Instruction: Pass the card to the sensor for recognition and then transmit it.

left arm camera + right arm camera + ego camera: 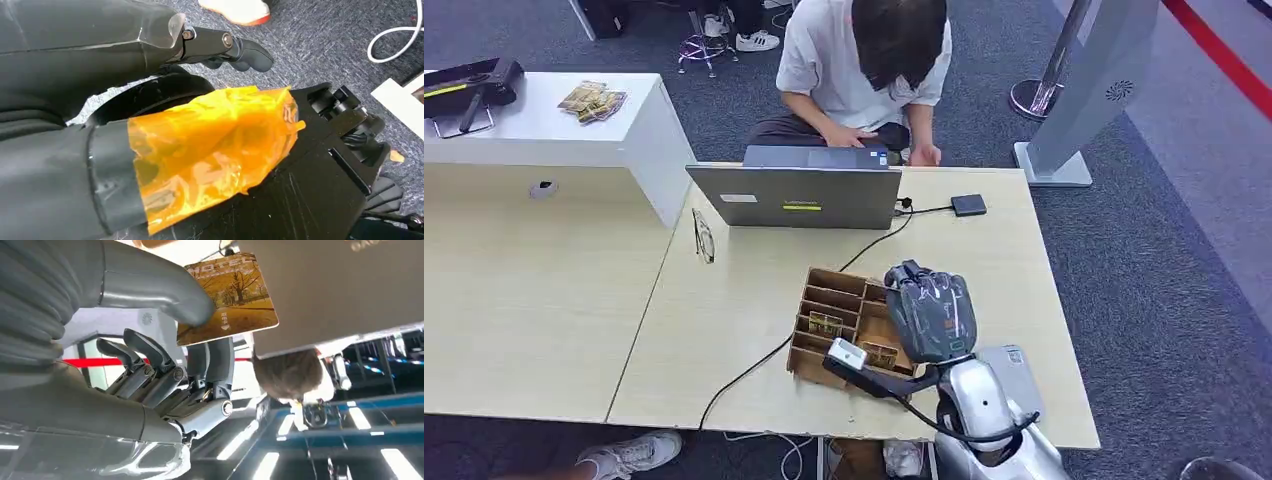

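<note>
1. Card (227, 300): a flat, glossy rectangle printed with golden autumn trees is pinched between the thick grey thumb and dark fingers (220, 357) of the right hand (165, 365). "HOTEL" can be read along its edge; the smaller print cannot be made out.
2. Right hand is raised above the compartmented cardboard tray (849, 325) on the pale wooden table (724, 330); two slots are seen to hold similar golden cards (825, 323).
3. Left hand (220, 47) hangs over grey carpet; its dark fingers are curled, and whether anything is held cannot be told.
4. Grey laptop (796, 195) is worked at by a seated person (864, 70); a small black box (968, 205) lies cabled beside it.
</note>
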Tool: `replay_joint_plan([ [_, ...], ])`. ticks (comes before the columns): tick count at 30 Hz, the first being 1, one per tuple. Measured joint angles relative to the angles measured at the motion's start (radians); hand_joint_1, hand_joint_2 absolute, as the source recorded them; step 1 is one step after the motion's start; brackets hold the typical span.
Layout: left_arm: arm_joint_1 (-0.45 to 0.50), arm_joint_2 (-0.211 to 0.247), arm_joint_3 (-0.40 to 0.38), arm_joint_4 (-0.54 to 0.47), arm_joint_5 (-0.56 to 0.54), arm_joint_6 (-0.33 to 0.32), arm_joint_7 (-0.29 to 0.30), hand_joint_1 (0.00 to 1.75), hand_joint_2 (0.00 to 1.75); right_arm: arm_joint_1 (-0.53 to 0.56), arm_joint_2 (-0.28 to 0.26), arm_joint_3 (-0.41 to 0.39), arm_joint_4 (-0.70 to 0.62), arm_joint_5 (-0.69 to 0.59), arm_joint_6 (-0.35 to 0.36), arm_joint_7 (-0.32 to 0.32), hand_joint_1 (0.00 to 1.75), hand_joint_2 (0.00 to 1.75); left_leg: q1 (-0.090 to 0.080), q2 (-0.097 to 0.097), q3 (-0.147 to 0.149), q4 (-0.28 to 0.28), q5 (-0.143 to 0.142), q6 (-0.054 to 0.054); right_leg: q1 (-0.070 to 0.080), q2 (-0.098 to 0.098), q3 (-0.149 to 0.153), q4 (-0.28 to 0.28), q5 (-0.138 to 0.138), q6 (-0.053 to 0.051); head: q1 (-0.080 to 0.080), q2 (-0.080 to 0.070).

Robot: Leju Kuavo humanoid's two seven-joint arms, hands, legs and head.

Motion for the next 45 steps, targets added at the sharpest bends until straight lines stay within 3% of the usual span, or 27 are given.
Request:
replay_joint_plan([
  [17,0.0,0.0,0.0,0.0,0.009,0.006,-0.002,0.0,0.0,0.011,0.0,-0.008,-0.091,-0.005,-0.035,-0.016,1.75,1.75,0.0,0.0,0.0,0.0,0.0,0.0,0.0,0.0,0.0,0.0,0.0,0.0,0.0,0.0],
  [45,0.0,0.0,0.0,0.0,0.009,0.006,-0.002,0.0,0.0,-0.037,0.0,-0.018,-0.063,-0.036,-0.033,-0.024,1.75,1.75,0.0,0.0,0.0,0.0,0.0,0.0,0.0,0.0,0.0,0.0,0.0,0.0,0.0,0.0],
])
